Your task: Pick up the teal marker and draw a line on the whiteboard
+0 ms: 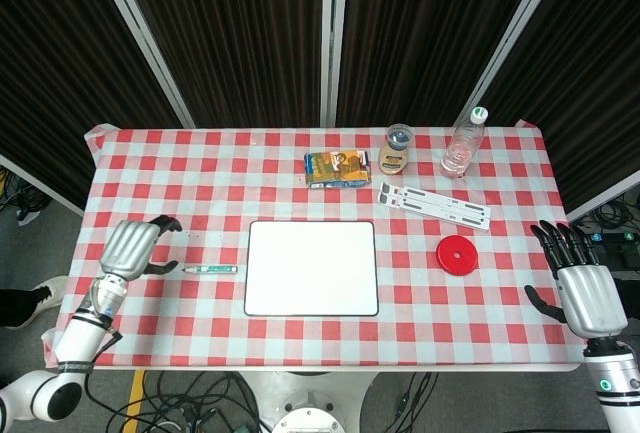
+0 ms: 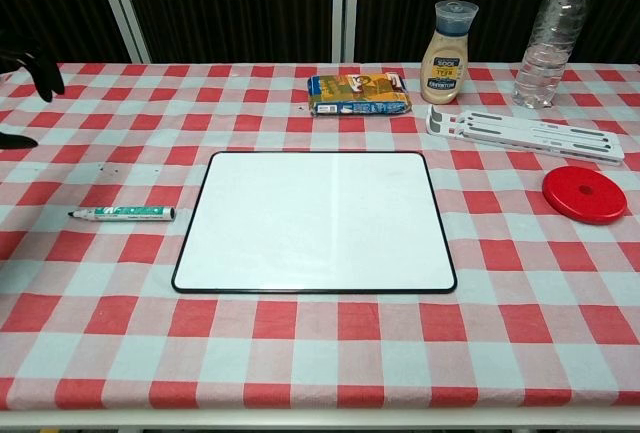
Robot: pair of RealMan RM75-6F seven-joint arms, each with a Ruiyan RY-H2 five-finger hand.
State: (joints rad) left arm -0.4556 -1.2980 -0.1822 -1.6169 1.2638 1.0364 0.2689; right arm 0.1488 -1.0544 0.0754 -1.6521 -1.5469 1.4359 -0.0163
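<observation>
In the head view, the teal marker [image 1: 211,270] is seen lying flat on the checked counter [image 1: 160,168], just beside the left edge of the whiteboard [image 1: 311,268], its dark tip pointed left. The left hand [image 1: 132,247] is held over the counter just left of that tip, apart from it, fingers [image 1: 166,223] curled downward around nothing. The right hand [image 1: 582,291] is held off the counter's right edge, well apart from the marker, its fingers [image 1: 556,244] spread and empty.

In the chest view, the teal marker [image 2: 123,214] is shown with a white barrel, a green printed band and a black tip; its print is too small to be read. The whiteboard [image 2: 314,220] is blank and black-rimmed. Only dark fingertips [image 2: 32,65] of the left hand are caught at the left border. A sauce bottle [image 2: 445,39] at the back bears a label, of which "SOOL" may be made out, though not with certainty.
</observation>
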